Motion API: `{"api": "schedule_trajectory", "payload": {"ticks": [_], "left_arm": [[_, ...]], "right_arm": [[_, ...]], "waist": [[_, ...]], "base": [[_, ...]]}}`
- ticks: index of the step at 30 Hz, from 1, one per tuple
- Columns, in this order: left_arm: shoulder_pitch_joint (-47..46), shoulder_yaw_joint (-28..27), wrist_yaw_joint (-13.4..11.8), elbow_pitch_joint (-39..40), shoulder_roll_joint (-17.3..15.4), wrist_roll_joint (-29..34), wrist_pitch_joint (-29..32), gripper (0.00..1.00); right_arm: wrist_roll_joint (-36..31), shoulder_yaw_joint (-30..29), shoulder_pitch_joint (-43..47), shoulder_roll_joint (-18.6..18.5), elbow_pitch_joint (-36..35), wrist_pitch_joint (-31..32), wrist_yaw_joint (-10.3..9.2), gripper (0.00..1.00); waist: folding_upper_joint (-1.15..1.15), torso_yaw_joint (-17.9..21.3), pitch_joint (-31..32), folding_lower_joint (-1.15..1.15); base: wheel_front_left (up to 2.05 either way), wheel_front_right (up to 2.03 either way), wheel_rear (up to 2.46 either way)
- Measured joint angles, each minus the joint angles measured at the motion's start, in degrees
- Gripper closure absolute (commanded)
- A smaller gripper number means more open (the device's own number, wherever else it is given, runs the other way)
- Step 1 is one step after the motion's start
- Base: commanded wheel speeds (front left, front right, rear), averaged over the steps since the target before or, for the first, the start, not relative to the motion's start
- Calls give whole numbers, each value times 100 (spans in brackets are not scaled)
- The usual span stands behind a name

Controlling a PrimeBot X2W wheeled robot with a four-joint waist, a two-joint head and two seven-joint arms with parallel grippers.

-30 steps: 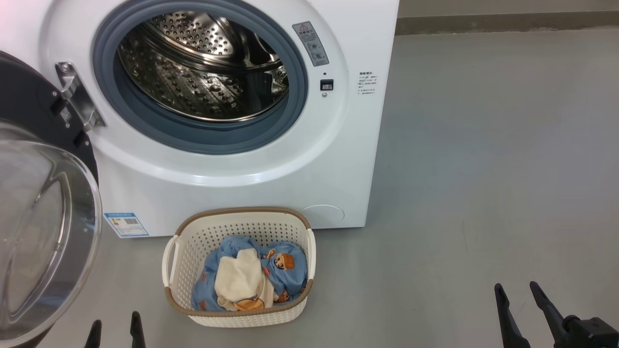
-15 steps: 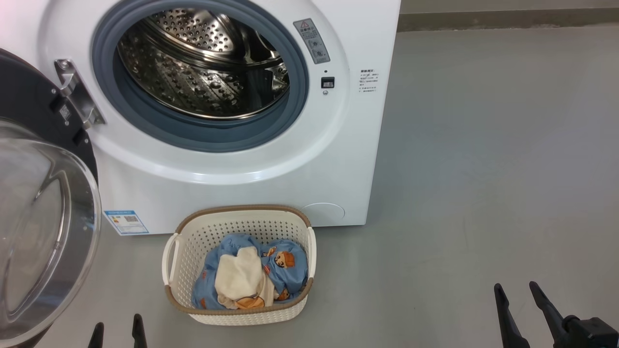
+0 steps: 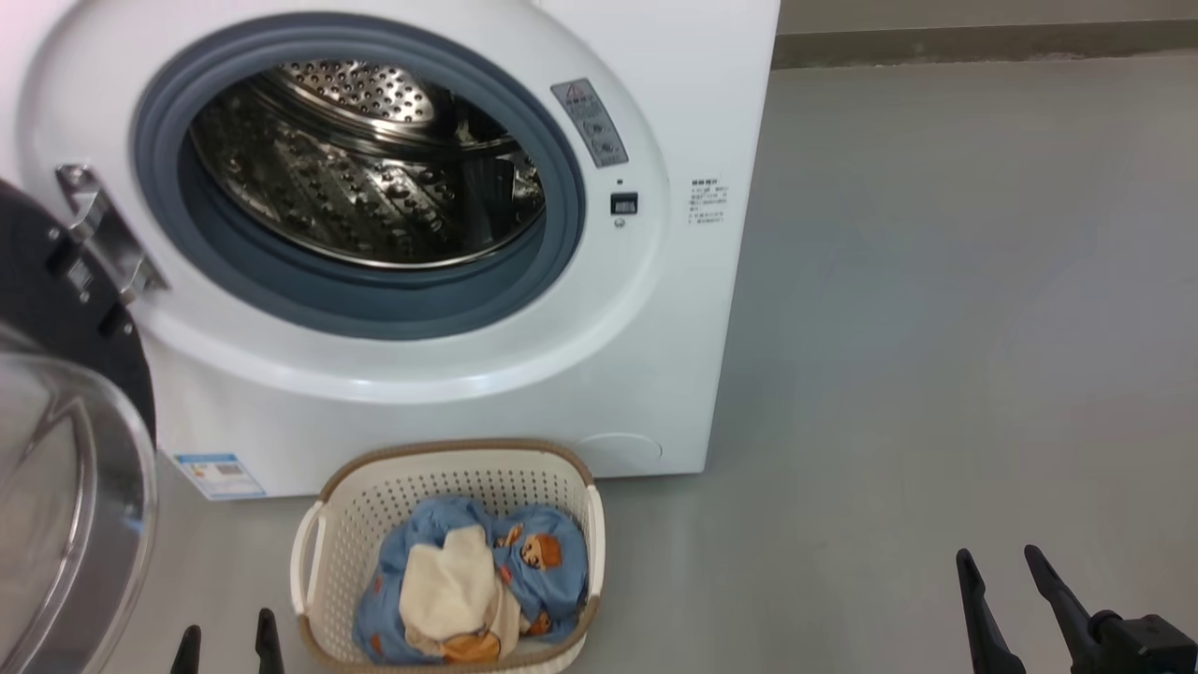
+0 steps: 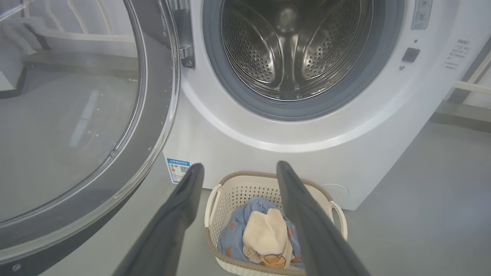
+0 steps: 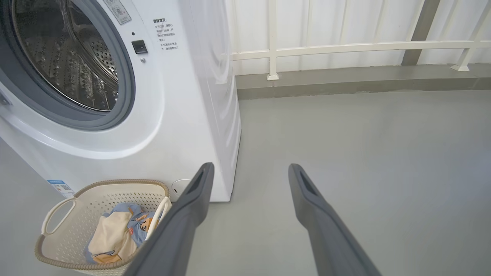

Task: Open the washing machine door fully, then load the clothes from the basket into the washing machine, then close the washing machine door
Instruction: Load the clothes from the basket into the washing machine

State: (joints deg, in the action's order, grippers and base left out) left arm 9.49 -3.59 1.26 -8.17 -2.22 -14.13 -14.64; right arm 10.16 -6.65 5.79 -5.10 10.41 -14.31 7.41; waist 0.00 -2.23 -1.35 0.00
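The door stands swung wide at the left of the washer, the drum exposed. The clothes lie in the basket on the floor, just in front of the washer. Since a second ago the whole head view has shifted, with washer and basket lower and further left. That is the camera's move, not theirs. The left gripper and right gripper sit at the same bottom corners, fingers spread, holding nothing.
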Motion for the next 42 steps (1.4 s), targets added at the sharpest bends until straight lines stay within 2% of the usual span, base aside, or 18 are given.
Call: {"api": "schedule_trajectory", "payload": {"ticks": [2, 11, 28, 33, 42], "left_arm": [[-5, -2, -66, 14, 0, 11, 0, 0], [-9, 73, -74, -11, -1, 20, 0, 0], [-10, 175, -22, -47, -2, -54, 0, 0], [-18, 300, 5, -254, -2, -132, 1, 0], [-420, 478, 142, -1088, -5, -175, 1, 0]], "right_arm": [[0, -3, -1, 0, -2, 0, 0, 0], [0, -5, -3, 1, -3, 0, 0, 0], [0, 1, -19, 15, 9, 0, 0, 0], [1, 29, -23, 16, 8, 0, 0, 0], [9, 35, -90, 19, 9, 0, -1, 0]], "waist": [[0, -4, -14, 0], [0, -21, -46, 0], [0, 30, -96, 0], [0, 107, -125, 0], [0, 353, -265, 0]], "base": [[194, -194, 0], [118, -118, 0], [7, -7, 0], [0, 0, 0], [0, 0, 0]]}}
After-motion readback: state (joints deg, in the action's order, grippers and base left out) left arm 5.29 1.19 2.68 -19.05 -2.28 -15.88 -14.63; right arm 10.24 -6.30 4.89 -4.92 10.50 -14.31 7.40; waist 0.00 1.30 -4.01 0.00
